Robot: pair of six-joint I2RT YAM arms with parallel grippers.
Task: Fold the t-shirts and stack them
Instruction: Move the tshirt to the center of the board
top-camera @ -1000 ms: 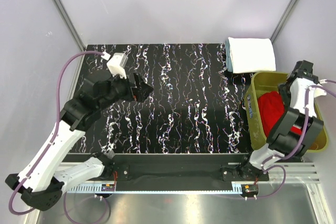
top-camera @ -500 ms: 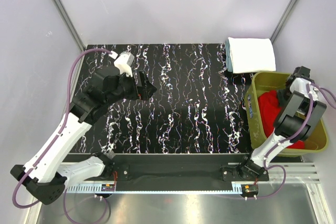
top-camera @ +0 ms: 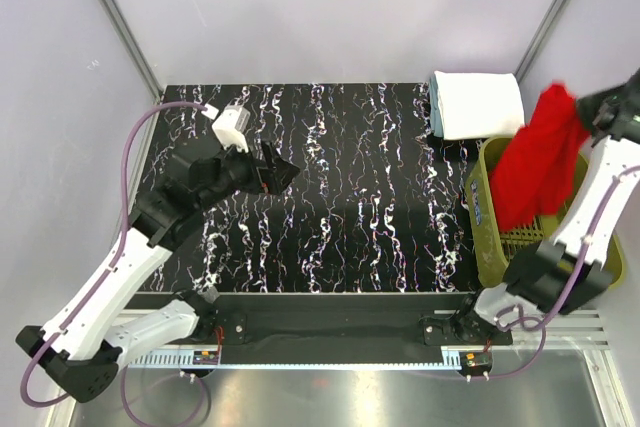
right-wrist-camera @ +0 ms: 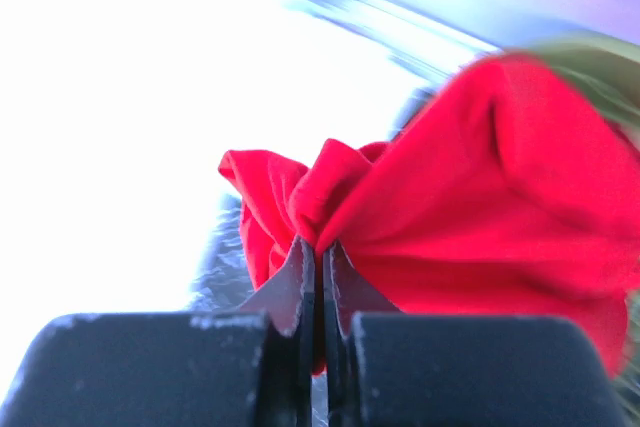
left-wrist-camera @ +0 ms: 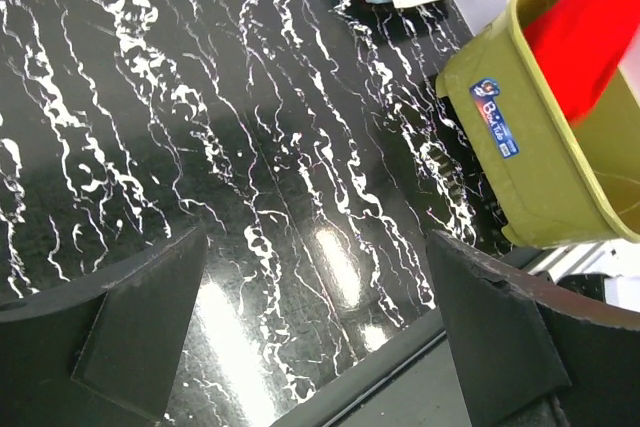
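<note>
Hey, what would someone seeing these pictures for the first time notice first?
The bright red t-shirt stands out most, bunched and hanging from the shut right claw over the olive-green basket at the table's right side. Next is the black table with white marbling, where the left claw hovers open, holding nothing. A folded white t-shirt lies at the far right corner.

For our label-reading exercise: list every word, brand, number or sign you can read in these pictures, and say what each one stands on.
Blue sticker on the outer wall of the olive-green basket: white print, too small and blurred to read.
No other words, numbers or signs show in any view.
</note>
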